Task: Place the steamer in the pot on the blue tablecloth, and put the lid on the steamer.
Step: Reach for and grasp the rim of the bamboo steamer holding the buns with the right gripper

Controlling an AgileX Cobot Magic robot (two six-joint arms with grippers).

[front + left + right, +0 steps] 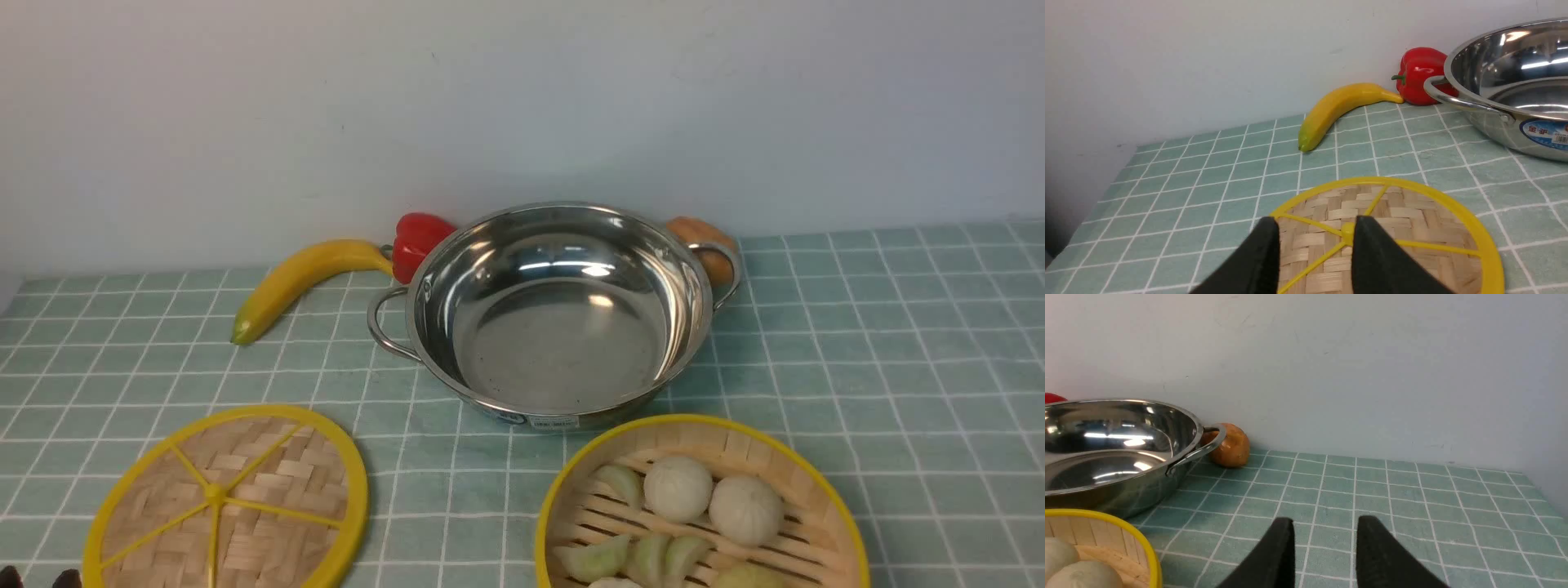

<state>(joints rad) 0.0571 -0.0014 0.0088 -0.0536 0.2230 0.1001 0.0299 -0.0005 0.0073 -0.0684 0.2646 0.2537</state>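
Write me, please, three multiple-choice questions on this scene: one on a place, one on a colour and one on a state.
1. Where does the banana lie?
A. Left of the pot, next to the red pepper.
B. Inside the pot.
C. Right of the pot.

2. What colour is the rim of the lid?
A. Red.
B. Yellow.
C. Blue.

3. What state is the pot in?
A. Upside down.
B. Full of water.
C. Upright and empty.

Answers:
1 A: the front view shows the banana left of the pot, one end by the pepper.
2 B: the rim and the spokes are yellow.
3 C: the pot's bare shiny bottom shows, with nothing in it.
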